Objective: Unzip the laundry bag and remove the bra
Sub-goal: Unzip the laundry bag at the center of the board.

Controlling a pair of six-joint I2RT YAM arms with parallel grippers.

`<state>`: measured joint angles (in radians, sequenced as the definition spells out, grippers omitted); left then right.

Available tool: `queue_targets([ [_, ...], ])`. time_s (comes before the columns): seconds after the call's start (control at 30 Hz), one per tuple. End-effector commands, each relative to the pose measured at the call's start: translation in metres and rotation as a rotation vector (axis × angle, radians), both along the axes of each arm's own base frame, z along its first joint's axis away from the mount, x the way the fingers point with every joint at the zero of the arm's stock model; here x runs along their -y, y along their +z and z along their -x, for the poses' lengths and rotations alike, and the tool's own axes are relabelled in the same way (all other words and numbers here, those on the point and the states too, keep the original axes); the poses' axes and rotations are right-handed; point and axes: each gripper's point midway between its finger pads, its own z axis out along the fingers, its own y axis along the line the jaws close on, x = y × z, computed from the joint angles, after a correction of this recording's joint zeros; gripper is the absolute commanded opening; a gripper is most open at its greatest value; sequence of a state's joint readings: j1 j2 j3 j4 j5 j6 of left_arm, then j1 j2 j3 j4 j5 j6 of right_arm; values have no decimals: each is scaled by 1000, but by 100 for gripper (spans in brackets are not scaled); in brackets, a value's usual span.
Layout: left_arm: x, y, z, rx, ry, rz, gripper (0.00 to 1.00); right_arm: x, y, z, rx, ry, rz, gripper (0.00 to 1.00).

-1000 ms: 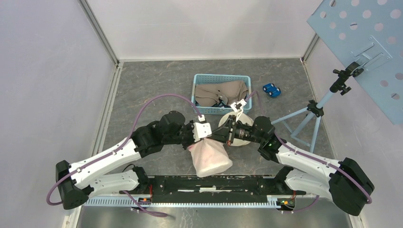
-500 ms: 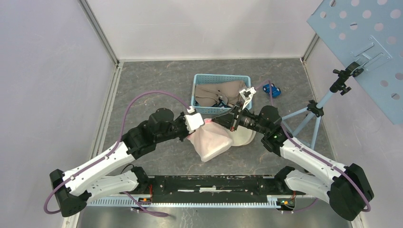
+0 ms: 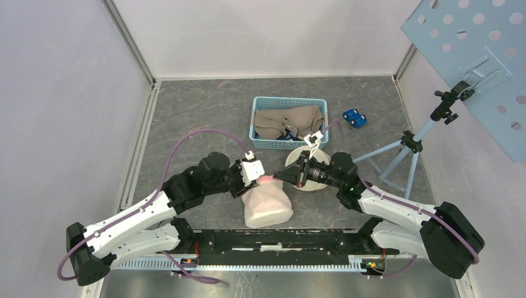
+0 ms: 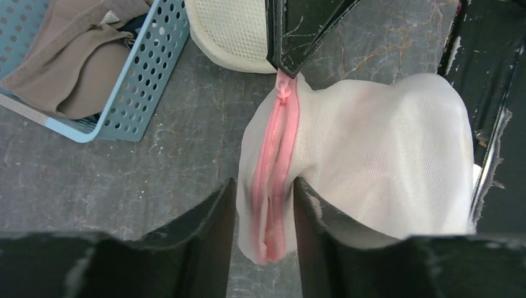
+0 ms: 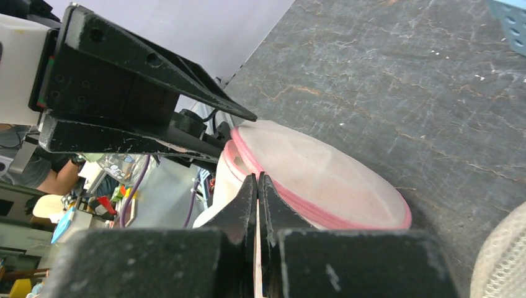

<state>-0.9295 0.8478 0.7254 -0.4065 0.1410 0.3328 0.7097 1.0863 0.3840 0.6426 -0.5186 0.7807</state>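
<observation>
Grey, marbled tabletop (image 3: 205, 118) fills a white-walled cell, and the white mesh laundry bag (image 3: 268, 205) is held up above it near its front edge between the two arms, well apart from nothing but close to both tools. The left gripper (image 4: 263, 186) has its jaws parted and straddles the end of the bag's pink zipper (image 4: 273, 161); the fabric fold sits between the fingers, apparently loose rather than pinched. The right gripper (image 5: 257, 179) is closed, its tips at the zipper pull (image 4: 283, 93) and seemingly pinching its tab.

By my judgement the task is at its first step. The two pink bands run side by side with no gap that shows the inside, so the bag looks closed or barely opened. No bra is out on the table; it is presumably inside the bag, hidden by the mesh. Opening the zip and pulling the bra out both remain.

A blue basket (image 3: 288, 101) of beige garments (image 3: 279, 121), a cream mesh pad (image 4: 236, 31) and a blue toy car (image 3: 354, 117) sit behind.

No brand, label or readable writing appears on any of these things
</observation>
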Motion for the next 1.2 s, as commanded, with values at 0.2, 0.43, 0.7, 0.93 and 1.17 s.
queue_targets([
  [0.2, 22, 37, 8, -84, -12, 140, 53, -14, 35, 5, 78, 32, -92, 0],
  [0.43, 31, 31, 2, -74, -37, 102, 53, -19, 50, 5, 103, 50, -101, 0],
  [0.7, 20, 35, -6, -24, 6, 75, 7, -13, 65, -11, 179, -4, -43, 0],
  [0.93, -5, 32, -11, 49, 85, 69, 2, 2, 61, -29, 178, -63, -30, 0],
  [1.17, 7, 29, -6, -17, 58, 83, 39, -4, 52, -24, 133, -25, -60, 0],
])
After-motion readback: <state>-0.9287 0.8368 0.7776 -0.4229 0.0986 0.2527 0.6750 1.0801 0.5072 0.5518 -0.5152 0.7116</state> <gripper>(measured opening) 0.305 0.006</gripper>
